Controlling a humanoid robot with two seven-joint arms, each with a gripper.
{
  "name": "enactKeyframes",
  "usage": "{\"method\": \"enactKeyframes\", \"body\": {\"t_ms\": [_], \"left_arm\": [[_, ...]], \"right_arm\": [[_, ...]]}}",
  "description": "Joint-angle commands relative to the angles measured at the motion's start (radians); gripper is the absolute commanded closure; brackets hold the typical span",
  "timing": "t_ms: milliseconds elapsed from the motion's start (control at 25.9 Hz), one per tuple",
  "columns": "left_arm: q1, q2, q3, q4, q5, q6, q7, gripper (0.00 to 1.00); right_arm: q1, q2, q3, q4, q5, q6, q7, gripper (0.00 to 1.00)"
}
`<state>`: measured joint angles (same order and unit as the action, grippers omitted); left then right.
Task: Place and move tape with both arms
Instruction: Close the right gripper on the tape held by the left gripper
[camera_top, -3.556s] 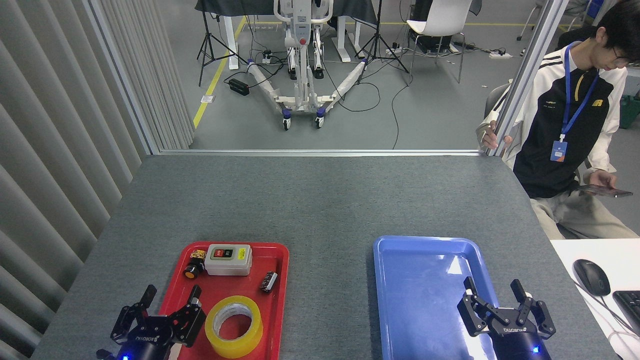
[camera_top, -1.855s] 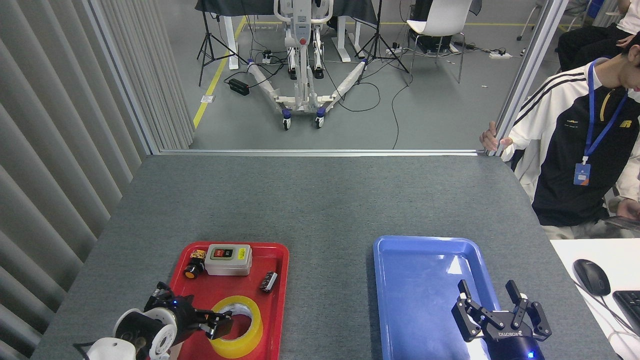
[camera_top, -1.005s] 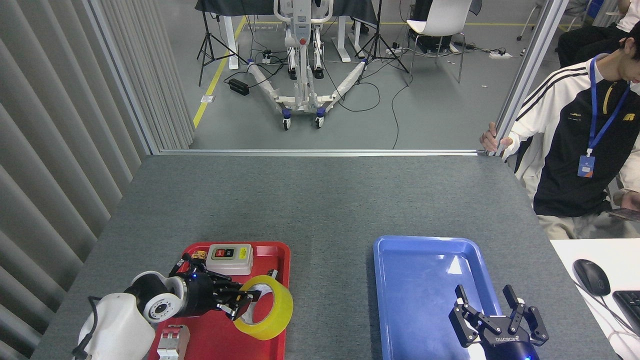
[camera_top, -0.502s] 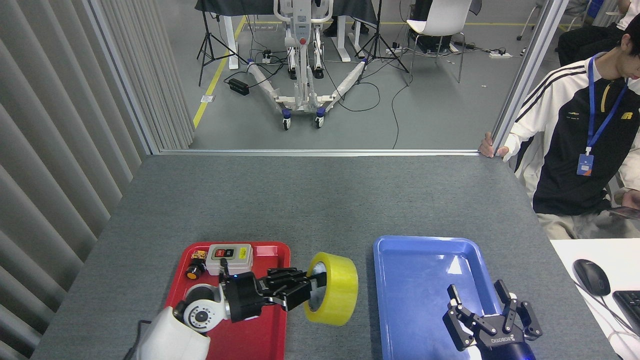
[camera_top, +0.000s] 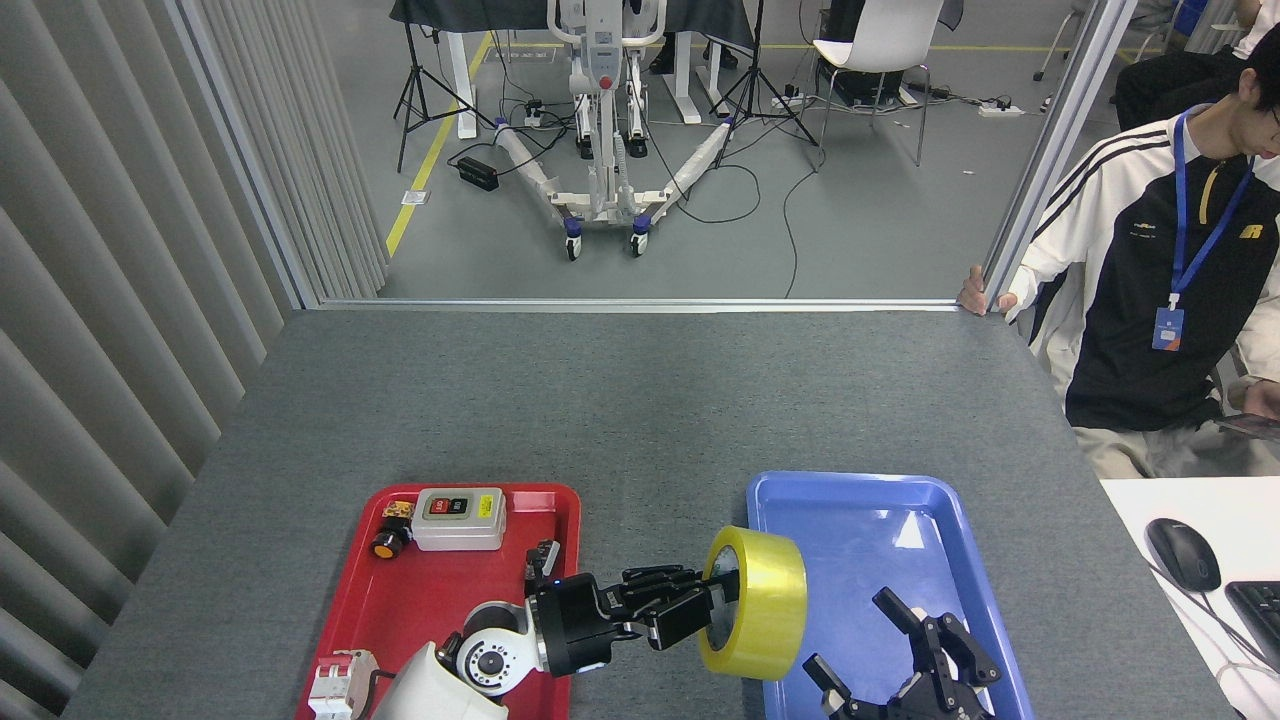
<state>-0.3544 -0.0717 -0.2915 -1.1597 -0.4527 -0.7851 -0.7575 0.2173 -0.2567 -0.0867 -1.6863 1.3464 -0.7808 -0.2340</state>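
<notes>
over the blue tray's (camera_top: 930, 495) edge, left gripper (camera_top: 700, 610) seemingly clamps tape (camera_top: 765, 600); right gripper (camera_top: 900, 660) fingers apart.

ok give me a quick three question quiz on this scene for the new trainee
1. True or false: the tape is lying flat in the red tray.
2. Multiple choice: the left gripper holds the tape over A) the middle of the red tray, B) the near left edge of the blue tray, C) the far end of the table.
3. Fill in: the right gripper's jaws are ____.

Key
1. False: it is lifted, standing on edge in the left gripper.
2. B
3. open, holding nothing.
</notes>
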Motion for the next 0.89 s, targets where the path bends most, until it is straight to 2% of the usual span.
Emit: {"method": "enactKeyframes", "body": {"t_ms": [0, 541, 618, 696, 773, 850], "left_arm": [[0.002, -0.003, -0.002, 0.003, 0.000, 0.000, 0.000, 1.00], [0.026, -0.010, -0.029, -0.006, -0.001, 0.000, 0.000, 1.00], [0.032, -0.010, -0.031, -0.006, -0.001, 0.000, 0.000, 1.00], [0.034, -0.010, -0.032, -0.006, -0.001, 0.000, 0.001, 1.00], [0.034, -0.011, -0.035, -0.006, -0.001, 0.000, 0.000, 1.00], [0.034, -0.010, -0.038, -0.006, -0.003, 0.000, 0.000, 1.00]], "right_arm": [[0.030, 0.004, 0.008, -0.044, 0.000, -0.005, 0.004, 0.00], [0.046, 0.027, 0.088, -0.055, 0.002, -0.005, 0.039, 0.00], [0.046, 0.028, 0.097, -0.055, 0.002, -0.005, 0.039, 0.04], [0.045, 0.031, 0.108, -0.055, 0.002, -0.005, 0.039, 0.20], [0.045, 0.033, 0.111, -0.055, 0.002, -0.005, 0.039, 0.46], [0.045, 0.034, 0.113, -0.055, 0.002, -0.005, 0.039, 0.62]]}}
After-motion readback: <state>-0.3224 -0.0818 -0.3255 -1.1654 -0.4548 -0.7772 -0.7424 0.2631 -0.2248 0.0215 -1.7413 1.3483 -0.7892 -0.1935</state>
